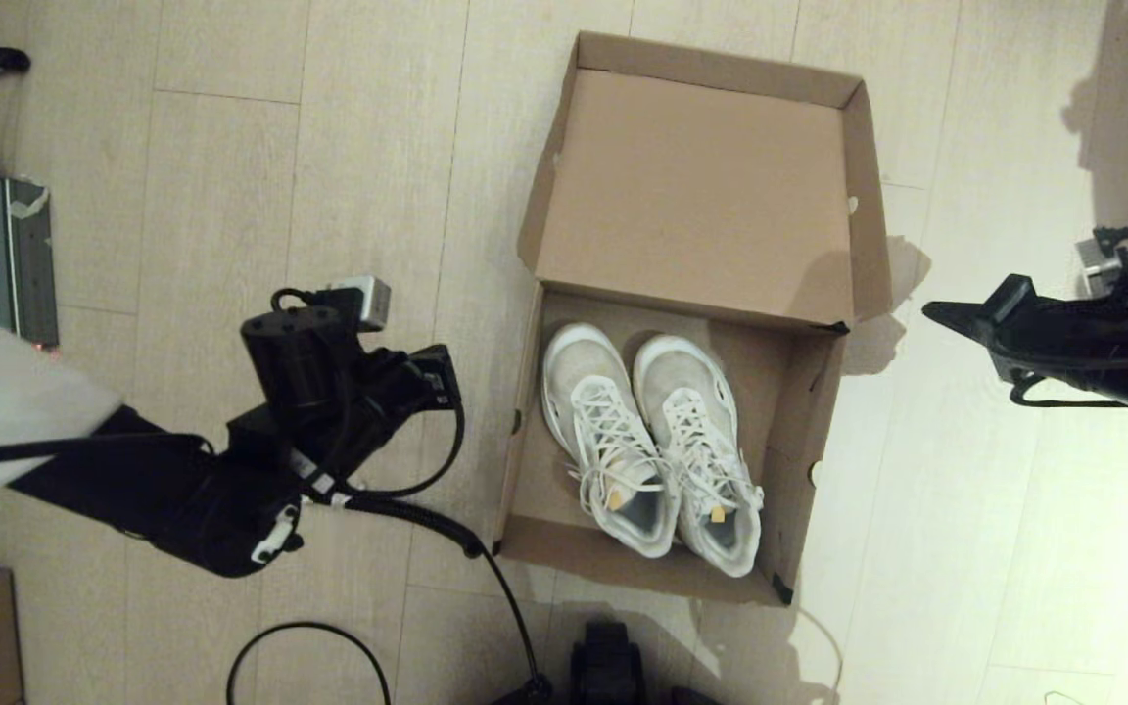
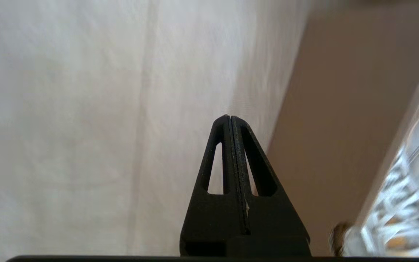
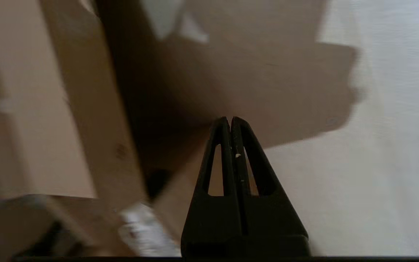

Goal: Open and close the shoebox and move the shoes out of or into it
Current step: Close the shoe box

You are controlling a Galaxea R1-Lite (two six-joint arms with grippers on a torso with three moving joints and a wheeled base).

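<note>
Hidden or cut off: in the head view we cannot see the left gripper's fingertips behind its own wrist housing; the right arm (image 1: 1093, 343) is cropped by the frame edge. Both wrist views are blurred, so we make out little box detail there.

Left gripper (image 2: 230, 118): fingers pressed together, holding nothing, over the floor (image 1: 231, 196) just beside the shoebox's left wall. Right gripper (image 3: 230, 119): fingers also together, empty, to the right of the box near the lid hinge corner, apart from it.

Shoebox (image 1: 525, 431): plain brown cardboard, on the pale plank floor in front of us, lid (image 1: 696, 186) swung fully back and lying open on the far side. Black tape shows at two right-hand corners.

Shoes (image 1: 652, 446): white mesh pair with white laces, side by side and touching inside the box, toes toward the lid, small yellow-orange marks inside.
</note>
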